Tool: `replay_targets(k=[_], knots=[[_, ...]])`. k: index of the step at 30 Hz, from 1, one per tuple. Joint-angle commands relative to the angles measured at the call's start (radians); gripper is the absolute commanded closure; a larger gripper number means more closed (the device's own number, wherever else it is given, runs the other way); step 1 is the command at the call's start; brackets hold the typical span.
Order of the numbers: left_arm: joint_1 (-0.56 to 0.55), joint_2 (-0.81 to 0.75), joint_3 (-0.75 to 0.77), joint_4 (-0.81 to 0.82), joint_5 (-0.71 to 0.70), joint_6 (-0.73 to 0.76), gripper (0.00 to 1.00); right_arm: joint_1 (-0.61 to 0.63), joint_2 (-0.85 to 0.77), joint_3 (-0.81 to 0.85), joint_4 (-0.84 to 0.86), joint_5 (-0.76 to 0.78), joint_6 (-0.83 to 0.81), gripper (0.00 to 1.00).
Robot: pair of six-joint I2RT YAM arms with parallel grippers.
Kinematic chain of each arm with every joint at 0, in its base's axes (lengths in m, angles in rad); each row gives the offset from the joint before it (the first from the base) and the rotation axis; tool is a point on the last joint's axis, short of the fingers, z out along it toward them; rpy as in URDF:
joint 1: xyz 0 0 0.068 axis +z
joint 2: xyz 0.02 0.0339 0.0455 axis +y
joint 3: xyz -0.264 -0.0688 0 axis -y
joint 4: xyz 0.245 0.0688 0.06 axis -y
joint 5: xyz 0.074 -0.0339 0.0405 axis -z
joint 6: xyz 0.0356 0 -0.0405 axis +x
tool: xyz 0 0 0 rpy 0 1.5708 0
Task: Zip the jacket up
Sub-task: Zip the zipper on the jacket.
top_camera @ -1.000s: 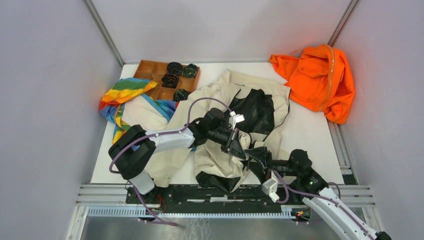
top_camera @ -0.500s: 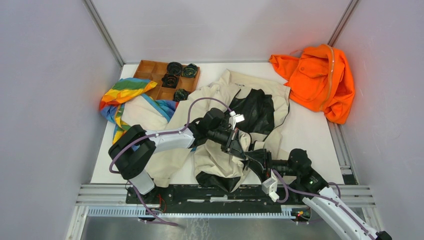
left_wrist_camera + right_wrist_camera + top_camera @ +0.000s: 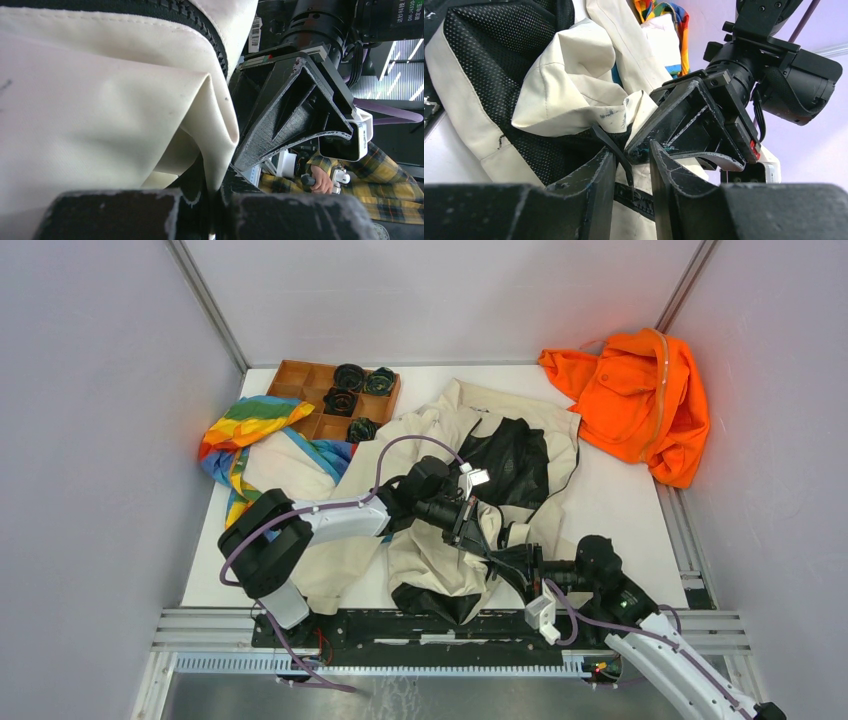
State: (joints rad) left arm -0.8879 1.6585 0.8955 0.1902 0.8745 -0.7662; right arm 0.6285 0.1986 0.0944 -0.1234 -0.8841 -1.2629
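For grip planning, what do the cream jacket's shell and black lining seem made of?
Jacket shell: matte cream woven cloth, maybe cotton or synthetic, creasing in soft folds. Lining: black mesh, likely polyester, with a visible grid of tiny holes.

one cream jacket (image 3: 425, 558), one orange garment (image 3: 630, 400), one rainbow cloth (image 3: 245, 425), one wooden tray (image 3: 285, 378), four dark rolls (image 3: 349, 376) in it.

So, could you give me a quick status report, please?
Left gripper shut on jacket edge. Right gripper slightly open around a dark strip by the zipper. Jacket lying open. Nothing blocking.
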Motion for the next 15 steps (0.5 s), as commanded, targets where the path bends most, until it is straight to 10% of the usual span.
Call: replay_targets(k=[1,15], knots=[[-0.006,0.009,0.002,0.025,0.031,-0.031,0.98,0.008,0.011,0.068,-0.023,-0.024,-0.035,0.66],[-0.005,0.017,0.005,0.024,0.035,-0.03,0.98,0.007,0.007,0.111,-0.156,-0.062,-0.116,0.75]])
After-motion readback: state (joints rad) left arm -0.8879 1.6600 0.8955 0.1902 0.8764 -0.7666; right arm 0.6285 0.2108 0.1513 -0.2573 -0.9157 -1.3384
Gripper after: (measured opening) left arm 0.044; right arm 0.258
